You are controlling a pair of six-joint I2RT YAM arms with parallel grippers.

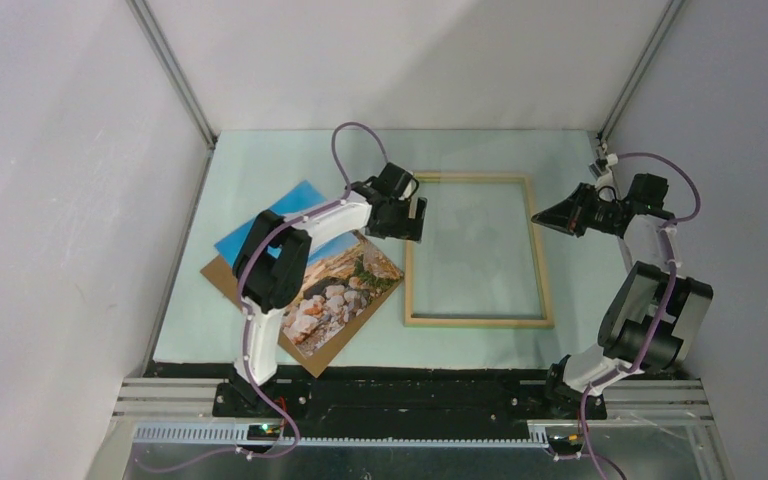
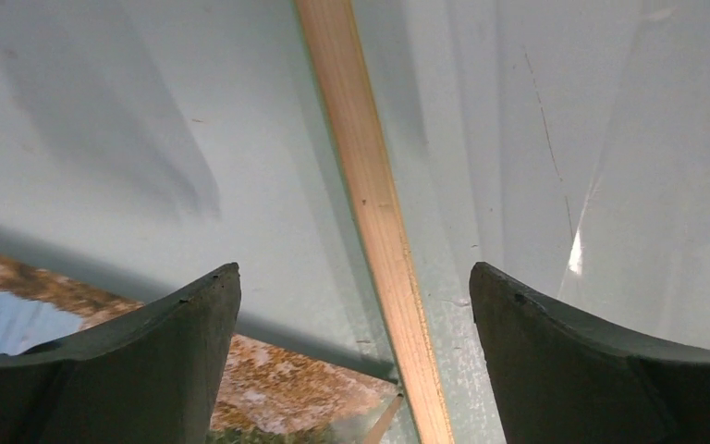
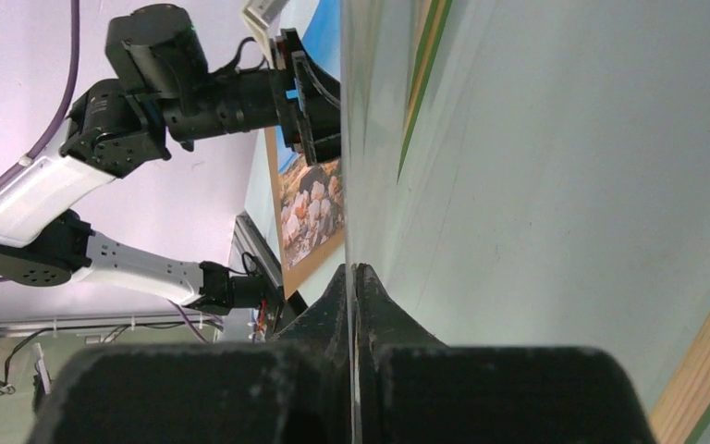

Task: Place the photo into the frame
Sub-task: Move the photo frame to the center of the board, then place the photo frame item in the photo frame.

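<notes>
The frame [image 1: 478, 321] lies flat on the mat at centre, light wood side up; its left bar [image 2: 370, 203] runs between my left fingers. My left gripper [image 1: 415, 215] [image 2: 354, 305] hovers open just above that bar, holding nothing. The photo [image 1: 345, 285] [image 2: 277, 388] lies face up on its brown board, left of the frame, partly under my left arm. My right gripper [image 1: 550, 217] [image 3: 353, 277] is at the frame's right side, shut on the edge of a thin clear pane [image 3: 347, 139] that spans the frame opening.
A pale green mat [image 1: 260, 170] covers the table inside white walls with aluminium corner posts [image 1: 175, 75]. A black rail [image 1: 410, 395] runs along the near edge. The left arm [image 3: 231, 92] shows in the right wrist view.
</notes>
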